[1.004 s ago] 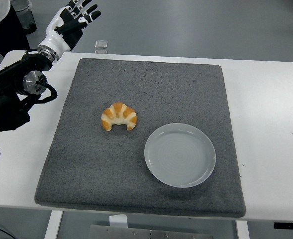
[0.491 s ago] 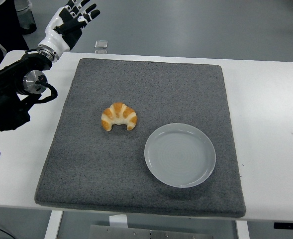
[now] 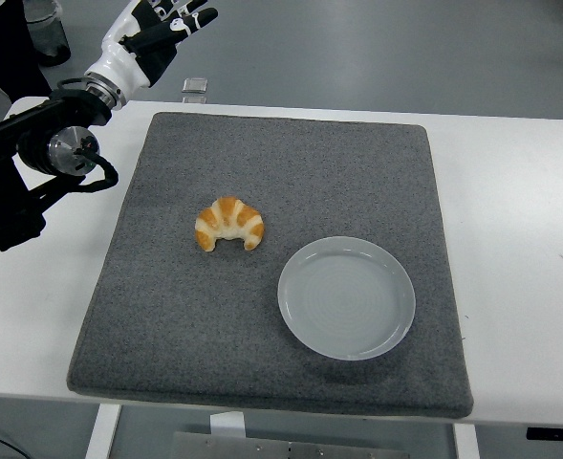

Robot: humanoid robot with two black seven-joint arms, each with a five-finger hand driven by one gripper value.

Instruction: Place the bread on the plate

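A golden croissant (image 3: 228, 224) lies on the grey mat (image 3: 262, 124), left of centre. An empty pale grey plate (image 3: 346, 297) sits on the mat to its lower right, apart from it. My left hand (image 3: 166, 24) is raised at the top left, beyond the table's far edge, well away from the croissant. Its fingers are spread and hold nothing. My right arm is out of view.
The black left arm (image 3: 32, 163) hangs over the table's left side. A person in dark clothing (image 3: 4, 43) stands at the top left corner. A small clear object (image 3: 195, 87) lies on the floor beyond the table's far edge.
My left hand has moved up and to the right, and the arm has shifted slightly right with it. The croissant and plate have not moved.
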